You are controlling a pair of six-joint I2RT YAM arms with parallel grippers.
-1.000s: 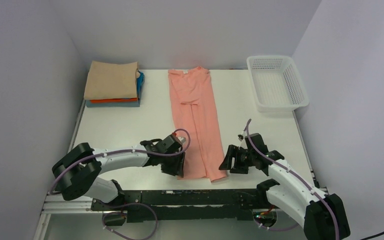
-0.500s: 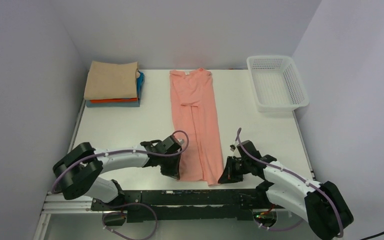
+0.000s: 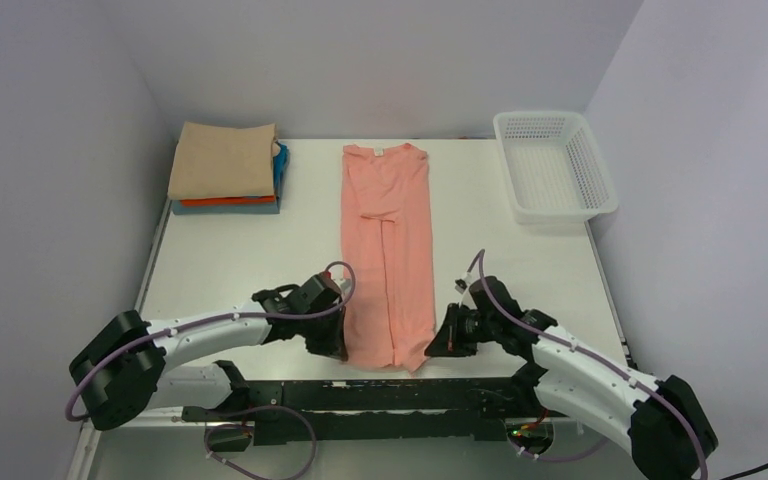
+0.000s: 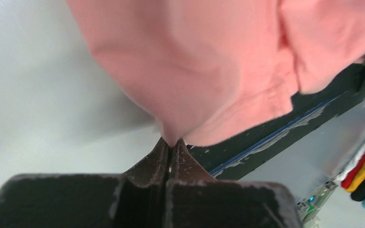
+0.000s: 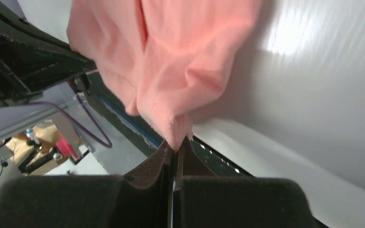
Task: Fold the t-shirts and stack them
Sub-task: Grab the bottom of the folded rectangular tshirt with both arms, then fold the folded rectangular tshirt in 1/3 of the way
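Salmon-pink t-shirt (image 3: 388, 250) folded into a long narrow strip down the middle of the bench (image 3: 230, 260), neck end toward the far edge, hem at the near edge. Soft, light, limp cloth: likely to sag and bunch unless taken at both hem corners. Left gripper (image 4: 170, 145) with jaws pressed together on the left hem corner; right gripper (image 5: 175, 145) likewise pinching the right one. Hem perhaps lifted slightly, hard to tell from above. Folded stack (image 3: 225, 168), tan on top, at the far left corner. White mesh basket (image 3: 560, 212) at the far right corner, nothing visible inside.
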